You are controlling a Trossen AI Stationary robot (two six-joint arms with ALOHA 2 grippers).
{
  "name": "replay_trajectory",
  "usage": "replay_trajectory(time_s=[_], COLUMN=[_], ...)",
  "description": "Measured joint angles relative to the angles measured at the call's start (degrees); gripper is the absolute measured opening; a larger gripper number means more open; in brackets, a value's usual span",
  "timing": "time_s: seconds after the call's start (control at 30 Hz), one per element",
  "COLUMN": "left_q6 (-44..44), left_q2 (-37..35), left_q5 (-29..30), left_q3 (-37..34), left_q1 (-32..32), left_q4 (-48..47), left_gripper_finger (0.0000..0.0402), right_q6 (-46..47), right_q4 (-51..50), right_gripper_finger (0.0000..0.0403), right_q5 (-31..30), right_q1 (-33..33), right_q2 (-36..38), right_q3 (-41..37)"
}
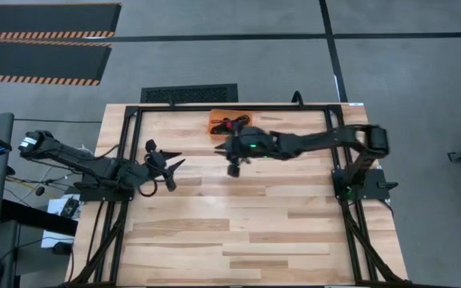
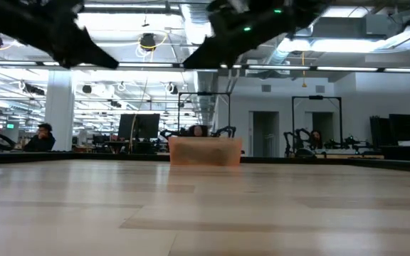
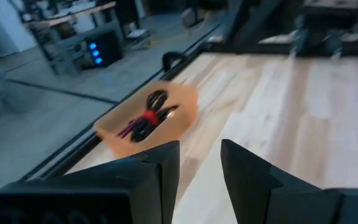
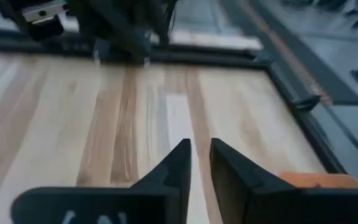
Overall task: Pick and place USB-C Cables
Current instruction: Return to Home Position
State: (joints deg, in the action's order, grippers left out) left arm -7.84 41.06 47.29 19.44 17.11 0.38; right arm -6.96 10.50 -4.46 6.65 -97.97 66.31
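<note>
The USB-C cables point(image 3: 146, 119) lie bundled in the small orange tray point(image 3: 185, 106); I can make out black, red and magenta strands. In the high view the tray point(image 1: 217, 120) sits at the table's far edge. My right gripper point(image 1: 234, 164) hovers just in front of the tray, on its near side, with its fingers a narrow gap apart point(image 4: 201, 158) and nothing between them. My left gripper point(image 1: 166, 156) waits over the table's left part, open point(image 3: 201, 165) and empty, facing the tray. In the low view the tray point(image 2: 205, 151) stands on the table with cable loops point(image 2: 194, 131) showing above its rim.
The black frame rail point(image 1: 238, 106) runs along the far edge behind the tray. Bare wood point(image 1: 246, 232) fills the middle and near part of the table. Both arms hang above the table surface in the low view. People sit at desks in the room beyond point(image 2: 43, 136).
</note>
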Motion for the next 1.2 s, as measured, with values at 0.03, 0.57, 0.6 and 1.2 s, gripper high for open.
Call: replay_trajectory(time_s=[0.03, 0.57, 0.6, 1.2], left_q6=[0.00, 1.80, 2.41, 13.03], left_q2=[-1.31, -4.35, -4.33, -7.28], left_q5=[0.00, -5.02, -5.11, -13.02], left_q3=[0.00, -0.02, -0.02, -8.63], left_q1=[0.93, 6.23, 6.23, 1.93], left_q4=[-0.19, 5.99, 6.59, 29.91], left_gripper_finger=[0.0107, 0.0005, 0.0004, 0.0000], right_q6=[0.92, 0.02, -0.55, 5.98], right_q4=[3.14, 22.71, 23.01, 16.90], right_gripper_finger=[0.0072, 0.0014, 0.0010, 0.0005], right_q5=[-0.17, 0.15, 0.15, 3.05], right_q1=[-0.36, -14.60, -14.67, -8.47], right_q2=[1.86, 29.39, 31.51, 61.97], right_q3=[-2.89, -30.73, -31.67, -48.41])
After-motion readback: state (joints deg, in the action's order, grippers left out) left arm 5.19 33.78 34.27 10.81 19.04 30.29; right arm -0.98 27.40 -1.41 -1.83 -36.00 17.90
